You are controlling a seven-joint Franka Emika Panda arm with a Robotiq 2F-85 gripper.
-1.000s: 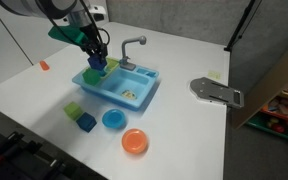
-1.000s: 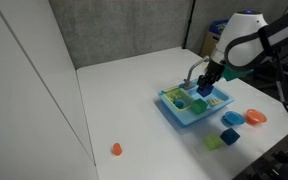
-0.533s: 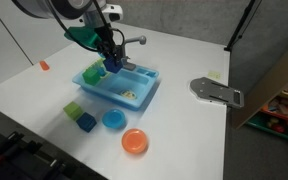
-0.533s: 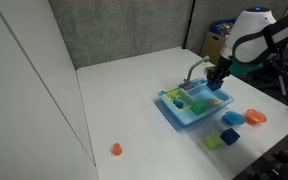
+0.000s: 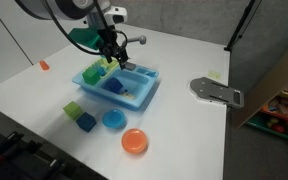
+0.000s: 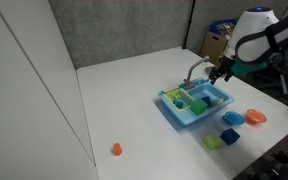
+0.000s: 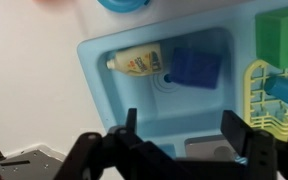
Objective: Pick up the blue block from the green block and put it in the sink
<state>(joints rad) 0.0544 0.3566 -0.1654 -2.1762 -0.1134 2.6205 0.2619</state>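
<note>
Wide open and holding nothing, my gripper (image 7: 181, 135) hangs over the light blue rectangular plastic toy sink (image 7: 99, 75). In the wrist view only the two dark fingers (image 7: 131, 125) show at the near edge; the rest of the hand is cut off.

Just beyond the fingertips, the small dark indigo-blue cube (image 7: 194, 66) lies on the basin floor, nearer the finger on the view's right. A little cream-yellow bottle (image 7: 136, 62) lies on its side just beside it.

Off to that same side is a yellow-green slatted rack (image 7: 254, 100), cropped by the frame. It holds a blue piece too cropped to identify.

Farther off, the bright green block (image 7: 281, 35) is also cropped; I cannot tell what it rests on.

In an exterior view the grey curved faucet (image 5: 134, 42) rises behind the basin.
</note>
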